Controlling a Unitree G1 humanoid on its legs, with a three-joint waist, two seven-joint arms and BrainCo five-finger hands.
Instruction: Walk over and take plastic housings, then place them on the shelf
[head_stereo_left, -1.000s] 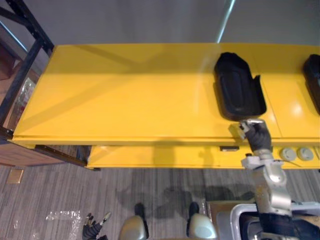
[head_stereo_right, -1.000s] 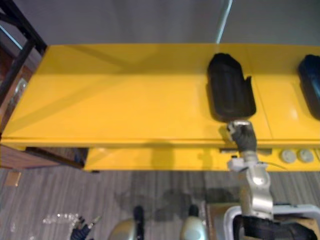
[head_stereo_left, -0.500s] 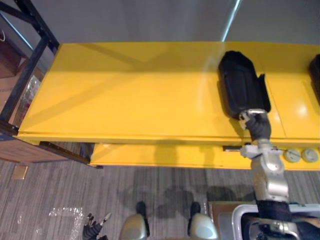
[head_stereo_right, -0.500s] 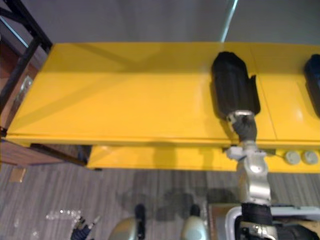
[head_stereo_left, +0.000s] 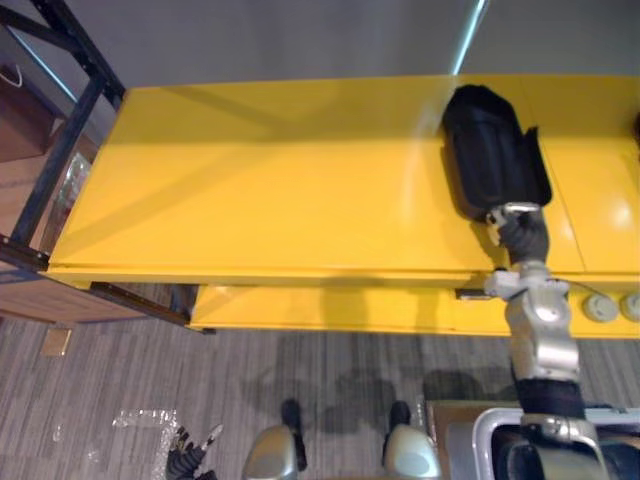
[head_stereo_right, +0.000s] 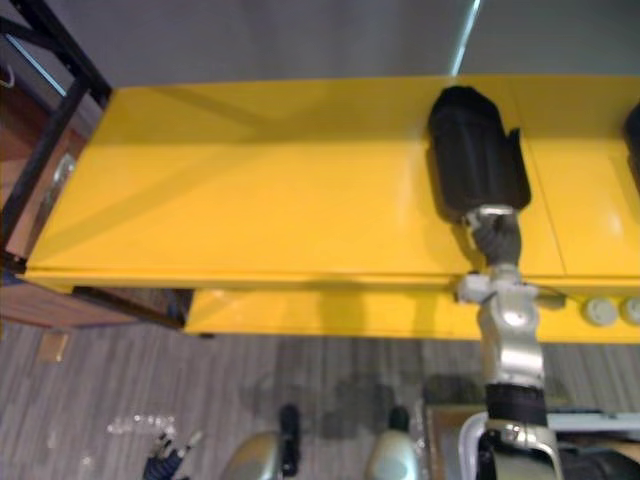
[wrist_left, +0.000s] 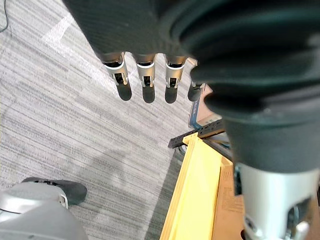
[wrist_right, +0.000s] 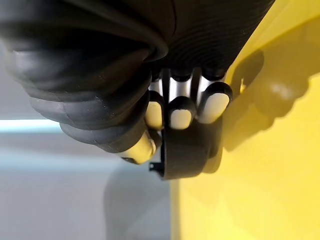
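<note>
A black plastic housing (head_stereo_left: 492, 160) lies lengthwise on the yellow surface (head_stereo_left: 250, 190), toward its right side. My right hand (head_stereo_left: 520, 232) reaches up from the lower right and pushes against the housing's near end. In the right wrist view its fingers (wrist_right: 180, 117) are curled in, with the black edge of the housing (wrist_right: 185, 152) beyond them. My left hand (head_stereo_left: 190, 462) hangs low over the floor at the lower left, and its fingers (wrist_left: 145, 75) are straight and hold nothing.
A second black housing (head_stereo_right: 634, 150) shows at the right edge of the yellow surface. A black metal rack (head_stereo_left: 60, 150) stands at the left end. Round grey knobs (head_stereo_left: 600, 307) sit on the lower yellow ledge at the right. Grey floor lies below.
The camera has shifted. My right hand has gone forward from just short of the housing to its near end and pushed it forward. The left hand still hangs down.
</note>
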